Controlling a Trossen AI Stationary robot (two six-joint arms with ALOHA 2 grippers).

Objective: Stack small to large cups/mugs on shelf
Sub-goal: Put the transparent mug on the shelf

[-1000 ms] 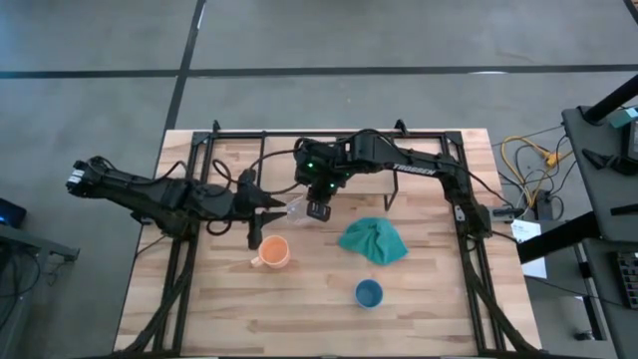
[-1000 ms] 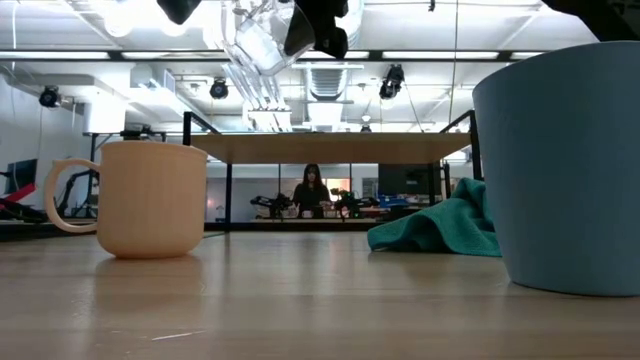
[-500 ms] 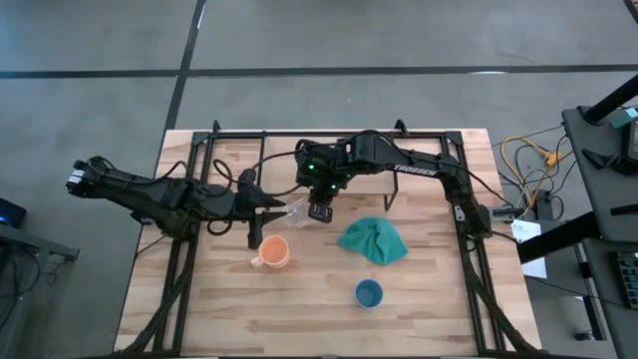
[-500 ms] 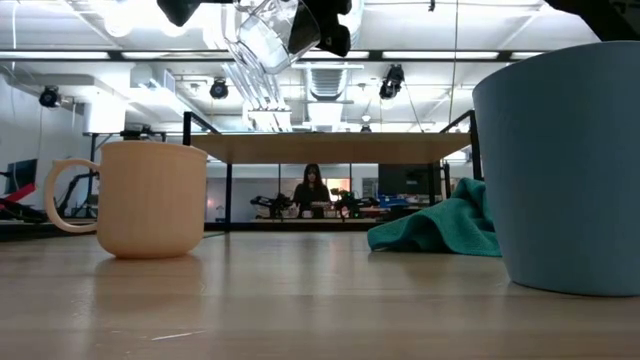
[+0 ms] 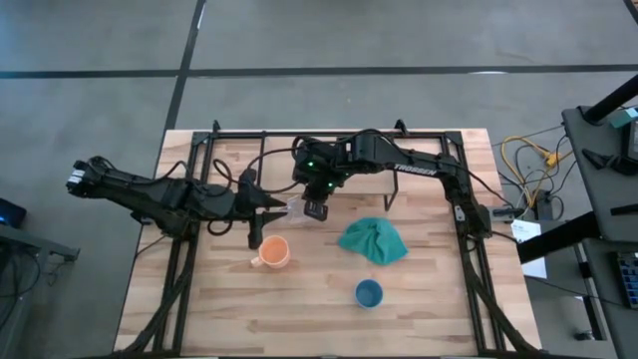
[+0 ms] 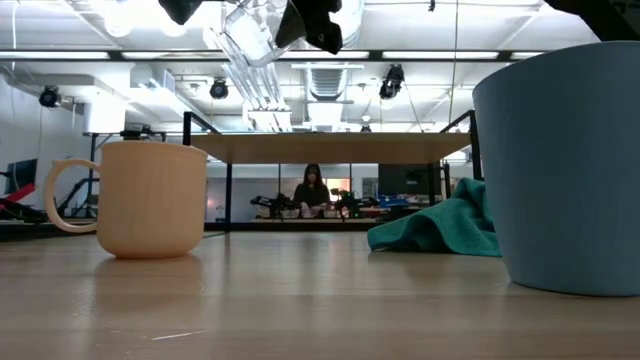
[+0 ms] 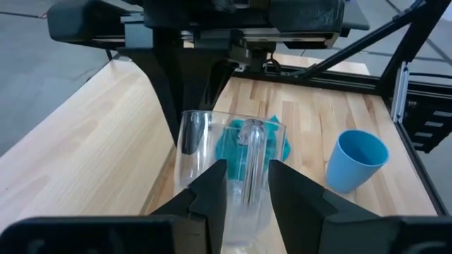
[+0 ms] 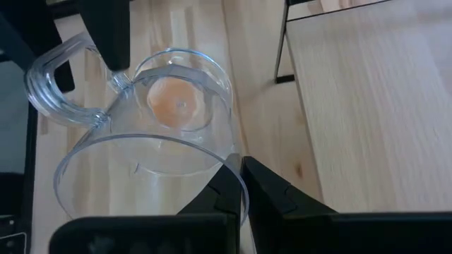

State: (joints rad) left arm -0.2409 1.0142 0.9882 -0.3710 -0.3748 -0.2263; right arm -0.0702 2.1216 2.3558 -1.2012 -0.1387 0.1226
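A: Where was the small clear glass cup with a handle (image 5: pixel 294 209)?

B: Aloft over the wooden counter (image 5: pixel 199 309), held by the right arm, beside the low light-wood shelf on black legs (image 8: pixel 367 99). The left gripper (image 7: pixel 244 185) had its jaws open around the cup's handle; the right gripper (image 8: pixel 240 185) had its jaws pinched on the cup's rim.

A: And the other vessels?

B: The orange handled mug (image 5: pixel 271 252) stood on the counter just below the left gripper. The blue round cup (image 5: pixel 369 293) stood nearer the front edge, apart from the crumpled teal cloth (image 5: pixel 374 241).
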